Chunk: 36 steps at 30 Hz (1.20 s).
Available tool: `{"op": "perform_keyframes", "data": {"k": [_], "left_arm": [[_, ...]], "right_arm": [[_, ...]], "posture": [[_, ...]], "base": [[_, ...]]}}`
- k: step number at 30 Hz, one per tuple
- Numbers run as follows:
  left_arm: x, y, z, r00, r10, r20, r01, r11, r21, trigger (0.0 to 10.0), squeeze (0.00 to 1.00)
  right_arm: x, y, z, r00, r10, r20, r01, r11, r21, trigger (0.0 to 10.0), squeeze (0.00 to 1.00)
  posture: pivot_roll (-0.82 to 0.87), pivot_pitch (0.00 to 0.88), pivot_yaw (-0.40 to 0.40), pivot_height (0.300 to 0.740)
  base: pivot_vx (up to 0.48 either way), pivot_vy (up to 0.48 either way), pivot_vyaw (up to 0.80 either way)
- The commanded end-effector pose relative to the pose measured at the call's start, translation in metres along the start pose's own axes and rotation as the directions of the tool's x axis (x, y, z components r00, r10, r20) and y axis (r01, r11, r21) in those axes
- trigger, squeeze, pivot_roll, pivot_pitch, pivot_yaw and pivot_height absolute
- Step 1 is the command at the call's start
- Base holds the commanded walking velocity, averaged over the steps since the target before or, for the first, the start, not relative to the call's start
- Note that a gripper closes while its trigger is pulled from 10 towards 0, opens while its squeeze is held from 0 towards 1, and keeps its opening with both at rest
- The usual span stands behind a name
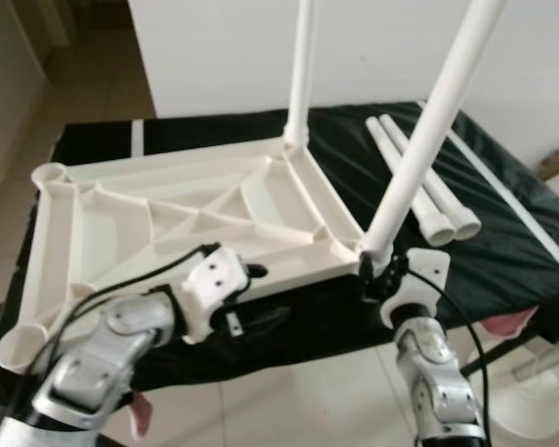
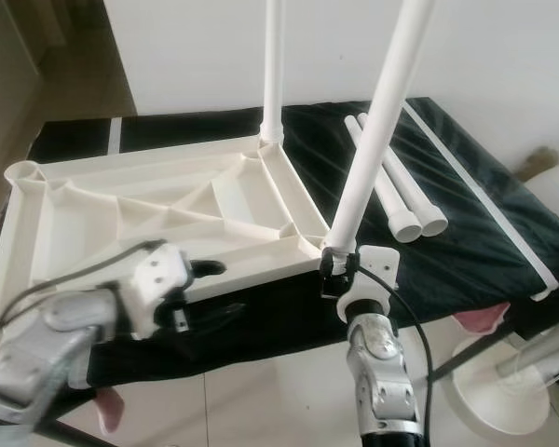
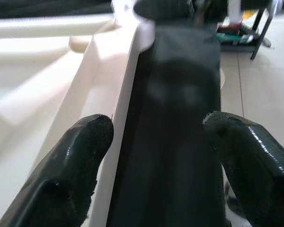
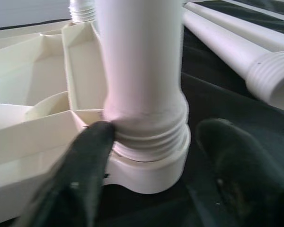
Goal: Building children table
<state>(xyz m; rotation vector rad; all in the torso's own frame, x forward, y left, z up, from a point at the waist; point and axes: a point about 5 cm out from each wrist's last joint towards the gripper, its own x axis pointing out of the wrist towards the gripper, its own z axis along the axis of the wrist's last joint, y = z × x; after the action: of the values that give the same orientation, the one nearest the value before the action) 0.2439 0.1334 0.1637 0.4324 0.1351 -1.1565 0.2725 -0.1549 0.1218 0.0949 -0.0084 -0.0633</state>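
A cream plastic tabletop [image 1: 168, 214] lies upside down on a black-covered table [image 1: 503, 242]. One white leg [image 1: 303, 65] stands in its far right corner socket. Another leg [image 1: 429, 130] stands tilted in the near right socket, its threaded base [image 4: 146, 127] partly showing. Two loose legs [image 1: 419, 186] lie on the cloth to the right. My right gripper [image 1: 377, 270] is open around that near leg's base; one finger [image 4: 92, 146] touches the thread and the other stands apart. My left gripper [image 1: 259, 296] is open astride the tabletop's near rim [image 3: 123, 94].
Empty round sockets sit at the tabletop's far left corner [image 1: 48, 174] and near left corner [image 1: 19, 349]. A white strip [image 1: 503, 186] runs along the table's right side. A white stand base [image 1: 540, 410] rests on the tiled floor at the right. A white wall is behind.
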Motion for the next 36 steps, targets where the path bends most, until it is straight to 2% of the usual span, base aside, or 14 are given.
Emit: {"op": "perform_keyframes", "data": {"k": [1, 2, 6, 7, 8, 9, 13, 18, 24, 27, 31, 33, 34, 36], "left_arm": [[-0.012, 0.013, -0.012, 0.997, 0.047, -0.067, -0.045, 0.999, 0.026, 10.0, 0.0], [-0.015, 0.02, -0.014, 0.994, 0.078, -0.081, -0.076, 0.997, 0.029, 10.0, 0.0], [-0.02, 0.028, -0.016, 0.989, 0.118, -0.09, -0.115, 0.993, 0.032, 10.0, 0.0], [-0.023, 0.034, -0.017, 0.985, 0.143, -0.1, -0.142, 0.99, 0.025, 10.0, 0.0], [-0.026, 0.038, -0.019, 0.982, 0.158, -0.107, -0.157, 0.987, 0.019, 10.0, 0.0], [-0.03, 0.045, -0.021, 0.976, 0.183, -0.117, -0.182, 0.983, 0.015, 10.0, 0.0], [-0.041, 0.063, -0.029, 0.956, 0.255, -0.147, -0.256, 0.967, 0.009, 10.0, 0.0], [-0.047, 0.072, -0.035, 0.943, 0.291, -0.163, -0.297, 0.955, -0.017, 10.0, 0.0], [-0.054, 0.098, -0.045, 0.852, 0.477, -0.214, -0.49, 0.872, -0.007, 10.0, 0.0], [-0.057, 0.105, -0.045, 0.829, 0.521, -0.202, -0.534, 0.845, -0.015, 10.0, 0.0], [-0.059, 0.109, -0.044, 0.82, 0.539, -0.192, -0.553, 0.833, -0.02, 10.0, 0.0], [-0.069, 0.119, -0.043, 0.776, 0.602, -0.188, -0.617, 0.787, -0.023, 10.0, 0.0], [-0.069, 0.119, -0.043, 0.776, 0.602, -0.188, -0.617, 0.787, -0.023, 10.0, 0.0], [-0.082, 0.13, -0.043, 0.711, 0.676, -0.194, -0.69, 0.724, -0.008, 10.0, 0.0]], "right_arm": [[0.002, -0.002, -0.005, 0.999, -0.024, -0.027, 0.024, 1.0, 0.009, 0.4, 0.0], [0.002, -0.002, -0.005, 0.999, -0.025, -0.029, 0.026, 1.0, 0.01, 0.0, 0.0], [0.003, -0.003, -0.005, 0.999, -0.025, -0.031, 0.025, 1.0, 0.012, 0.0, 0.0], [0.004, -0.004, -0.005, 0.999, -0.03, -0.032, 0.031, 0.999, 0.013, 9.5, 0.0], [0.005, -0.005, -0.004, 0.999, -0.035, -0.032, 0.036, 0.999, 0.014, 9.5, 0.0], [0.007, -0.007, -0.004, 0.999, -0.042, -0.034, 0.043, 0.999, 0.013, 10.0, 0.0], [0.012, -0.013, -0.003, 0.998, -0.05, -0.038, 0.05, 0.999, 0.009, 10.0, 0.0], [0.016, -0.017, -0.003, 0.998, -0.044, -0.042, 0.044, 0.999, 0.002, 10.0, 0.0], [0.036, -0.035, 0.0, 0.999, -0.013, -0.047, 0.011, 1.0, -0.027, 10.0, 0.0], [0.042, -0.042, 0.001, 0.999, -0.008, -0.044, 0.006, 0.999, -0.047, 10.0, 0.0], [0.044, -0.045, 0.002, 0.999, -0.01, -0.043, 0.007, 0.998, -0.058, 10.0, 0.0], [0.043, -0.044, 0.003, 0.998, 0.037, -0.046, -0.04, 0.996, -0.074, 10.0, 0.0], [0.043, -0.044, 0.003, 0.998, 0.037, -0.046, -0.04, 0.996, -0.074, 10.0, 0.0], [0.037, -0.034, -0.005, 0.992, 0.108, -0.067, -0.115, 0.989, -0.095, 10.0, 0.0]], "posture": [[0.04, 0.049, -0.052, 0.74], [0.04, 0.049, -0.054, 0.74], [0.04, 0.052, -0.052, 0.74], [0.04, 0.052, -0.051, 0.74], [0.04, 0.051, -0.052, 0.74], [0.03, 0.05, -0.052, 0.74], [0.03, 0.049, -0.048, 0.74], [0.03, 0.051, -0.044, 0.74], [0.03, 0.06, -0.036, 0.74], [0.03, 0.06, -0.034, 0.74], [0.04, 0.061, -0.033, 0.74], [0.04, 0.061, -0.031, 0.74], [0.04, 0.061, -0.031, 0.74], [0.04, 0.062, -0.033, 0.74]], "base": [[0.0, 0.0, 0.0], [0.0, 0.0, 0.0], [0.0, 0.0, 0.0], [0.0, 0.0, 0.0], [0.0, 0.0, 0.0], [0.0, 0.0, 0.0], [0.0, 0.0, 0.0], [0.0, 0.0, 0.0], [0.0, 0.0, 0.0], [0.0, 0.0, 0.0], [0.0, 0.0, 0.0], [0.0, 0.0, 0.0], [0.0, 0.0, 0.0], [0.0, 0.0, 0.0]]}}
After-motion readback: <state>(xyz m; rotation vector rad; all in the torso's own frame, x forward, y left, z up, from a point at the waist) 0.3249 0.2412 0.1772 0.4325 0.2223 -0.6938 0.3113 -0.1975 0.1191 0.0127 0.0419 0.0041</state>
